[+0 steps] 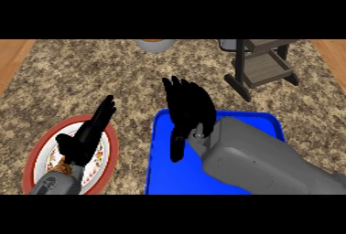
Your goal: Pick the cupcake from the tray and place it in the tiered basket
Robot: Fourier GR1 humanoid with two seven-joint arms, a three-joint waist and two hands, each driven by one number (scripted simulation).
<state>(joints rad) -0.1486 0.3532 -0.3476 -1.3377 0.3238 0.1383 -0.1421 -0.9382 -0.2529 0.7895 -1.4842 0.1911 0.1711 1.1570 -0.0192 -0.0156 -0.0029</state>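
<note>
Step in hand, by judgement: the reach for the cupcake on the blue tray [162, 178]. Cupcake itself not visible anywhere; most likely hidden beneath the right hand [191, 114] or its grey forearm, though impossible to confirm from the head view.

To do it well: lower straight down over the tray's far part, fingers spread wide enough to pass either side of the cake, closing low around the base rather than the soft top. Then lift clear of the tray wall before swinging up and right toward the tiered basket [265, 66], standing well apart near the tabletop's [81, 77] far right.

Right hand: released, fingers straight and pointing away over the tray's far edge, thumb hanging down; nothing seen held. Contact with the tray or cake not discernible.

Left hand [84, 139]: open too, fingers straight, resting above the red-rimmed plate [111, 137] at lower left, grasping nothing.
</note>
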